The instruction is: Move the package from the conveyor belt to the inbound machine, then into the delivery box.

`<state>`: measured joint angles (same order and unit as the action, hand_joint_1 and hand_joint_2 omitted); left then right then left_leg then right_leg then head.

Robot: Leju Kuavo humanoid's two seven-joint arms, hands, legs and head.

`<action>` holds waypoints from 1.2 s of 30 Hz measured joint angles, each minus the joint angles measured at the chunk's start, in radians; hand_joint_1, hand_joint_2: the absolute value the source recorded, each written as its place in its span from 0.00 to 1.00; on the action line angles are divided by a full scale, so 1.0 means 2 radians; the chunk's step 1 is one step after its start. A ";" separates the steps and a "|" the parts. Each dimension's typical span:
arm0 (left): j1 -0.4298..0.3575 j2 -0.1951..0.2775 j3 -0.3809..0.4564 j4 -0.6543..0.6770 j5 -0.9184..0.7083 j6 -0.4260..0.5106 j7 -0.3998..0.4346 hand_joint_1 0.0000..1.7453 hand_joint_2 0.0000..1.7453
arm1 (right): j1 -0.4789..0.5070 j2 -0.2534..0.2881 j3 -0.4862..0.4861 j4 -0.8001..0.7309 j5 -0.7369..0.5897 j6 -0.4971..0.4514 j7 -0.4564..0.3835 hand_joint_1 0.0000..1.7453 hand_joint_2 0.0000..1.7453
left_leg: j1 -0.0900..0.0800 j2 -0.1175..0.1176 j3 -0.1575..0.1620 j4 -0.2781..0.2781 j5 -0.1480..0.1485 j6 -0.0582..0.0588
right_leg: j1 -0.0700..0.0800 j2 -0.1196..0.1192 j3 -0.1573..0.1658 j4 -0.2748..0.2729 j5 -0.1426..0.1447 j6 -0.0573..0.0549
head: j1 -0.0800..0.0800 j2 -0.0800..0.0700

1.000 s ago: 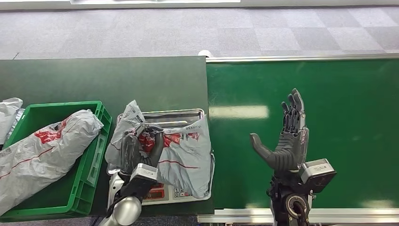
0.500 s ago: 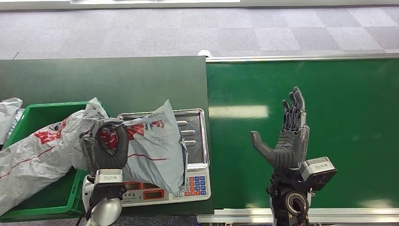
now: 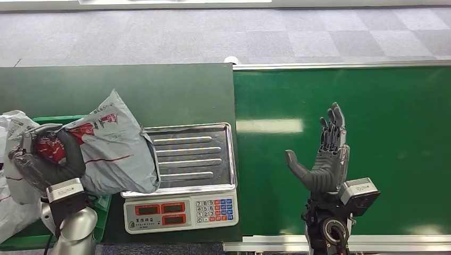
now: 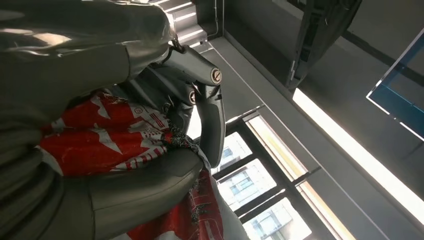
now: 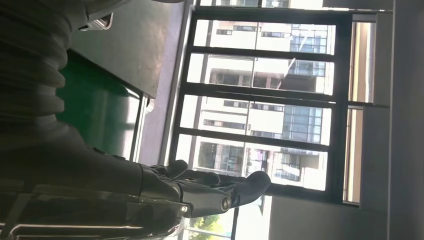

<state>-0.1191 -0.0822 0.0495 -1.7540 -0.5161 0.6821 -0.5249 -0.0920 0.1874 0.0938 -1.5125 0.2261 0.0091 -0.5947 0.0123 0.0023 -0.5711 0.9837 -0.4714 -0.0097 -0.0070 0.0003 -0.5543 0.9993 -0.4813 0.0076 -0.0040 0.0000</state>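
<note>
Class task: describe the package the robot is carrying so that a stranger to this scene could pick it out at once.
Start at the silver weighing scale on the dark table. Just left of its tray, the left hand holds up a grey plastic mailer package. Unlike the other grey bags lying at the green crate, it is lifted and gripped by dark fingers.

Green crate [image 3: 101, 210] mostly under package [image 3: 114, 151]

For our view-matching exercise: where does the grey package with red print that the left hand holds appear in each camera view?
Head view: grey package at left, over green crate, reaching scale's edge.
Left wrist view: its red print sits within the fingers.
Right wrist view: not in it.
Shared landmark: left hand.
</note>
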 joint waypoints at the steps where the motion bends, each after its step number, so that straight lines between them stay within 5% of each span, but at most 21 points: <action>1: -0.001 0.002 0.006 -0.001 0.002 0.000 -0.001 1.00 1.00 | 0.000 0.000 0.000 0.001 0.000 0.000 0.000 0.00 1.00 | 0.000 0.000 0.000 0.000 0.000 0.000 | 0.000 0.000 0.000 0.000 0.000 0.000 | 0.000 0.000; 17: -0.029 0.040 0.148 0.055 0.165 -0.028 -0.009 1.00 1.00 | 0.016 -0.001 -0.005 0.006 -0.001 0.000 0.001 0.00 1.00 | 0.000 0.001 0.000 0.000 0.000 0.000 | 0.000 0.000 -0.001 0.000 0.000 0.000 | 0.000 0.000; 25: -0.043 0.040 0.172 0.090 0.165 -0.028 -0.014 1.00 1.00 | 0.019 -0.001 -0.006 0.006 0.001 0.000 0.002 0.00 1.00 | 0.000 0.001 0.000 0.000 0.000 0.000 | 0.000 0.000 -0.001 0.000 0.000 0.000 | 0.000 0.000; 26: -0.044 0.040 0.172 0.092 0.165 -0.028 -0.015 0.93 1.00 | 0.019 -0.001 -0.006 0.006 0.001 0.000 0.002 0.00 1.00 | 0.000 0.001 0.000 0.000 0.000 0.000 | 0.000 0.000 -0.001 0.000 0.000 0.000 | 0.000 0.000; 29: -0.047 0.039 0.174 0.098 0.164 -0.028 -0.014 0.18 1.00 | 0.020 -0.002 -0.006 0.006 0.001 0.000 0.002 0.00 1.00 | 0.000 0.001 0.000 0.000 0.000 0.000 | 0.000 0.000 -0.001 0.000 0.000 0.000 | 0.000 0.000; 30: -0.048 0.038 0.175 0.100 0.164 -0.029 -0.013 0.00 1.00 | 0.020 -0.002 -0.006 0.006 0.001 0.000 0.002 0.00 1.00 | 0.000 0.001 0.000 0.000 0.000 0.000 | 0.000 0.000 -0.001 0.000 0.000 0.000 | 0.000 0.000; 36: -0.056 0.036 0.180 0.107 0.172 -0.048 -0.006 0.00 1.00 | 0.019 -0.003 -0.006 0.009 0.002 -0.001 0.005 0.00 1.00 | 0.000 0.001 0.000 0.000 0.000 0.000 | 0.000 0.000 -0.001 0.000 0.000 0.000 | 0.000 0.000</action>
<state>-0.2308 -0.0111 0.4102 -1.5397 -0.1725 0.5852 -0.5372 -0.0530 0.1823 0.0816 -1.4948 0.2304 0.0064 -0.5839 0.0124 0.0042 -0.5719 0.9836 -0.4714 -0.0097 -0.0068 0.0008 -0.5554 0.9994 -0.4814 0.0073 -0.0038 0.0000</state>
